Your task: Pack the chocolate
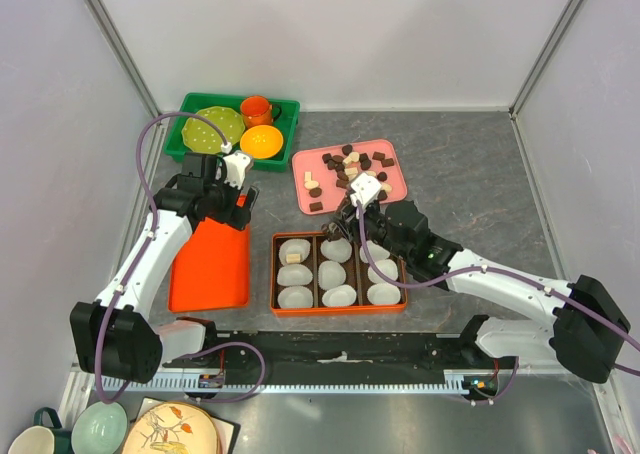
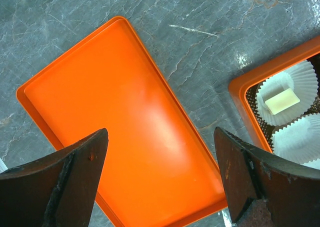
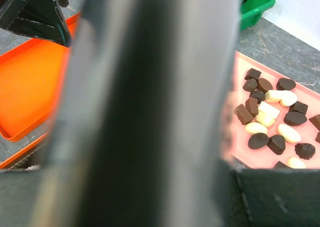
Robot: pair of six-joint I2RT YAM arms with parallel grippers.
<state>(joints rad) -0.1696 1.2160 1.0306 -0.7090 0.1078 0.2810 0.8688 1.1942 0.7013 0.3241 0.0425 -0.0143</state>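
Grey desk, chocolate (image 1: pixel 366 163) at one o'clock.
Left end effector (image 2: pixel 160 134) wide apart over orange tray (image 2: pixel 125 102); right end effector (image 1: pixel 350 206), we cannot tell.

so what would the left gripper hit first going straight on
Probably the flat orange tray: the open left gripper points at its bare surface, nothing visibly between.

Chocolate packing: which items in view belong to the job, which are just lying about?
Job: chocolate on the pink tray; orange box of paper cups, one cream piece already in.
Lying about: flat orange tray (possibly the box's lid); green bin holding green plate, orange mug, orange bowl; crockery at the near-left corner.
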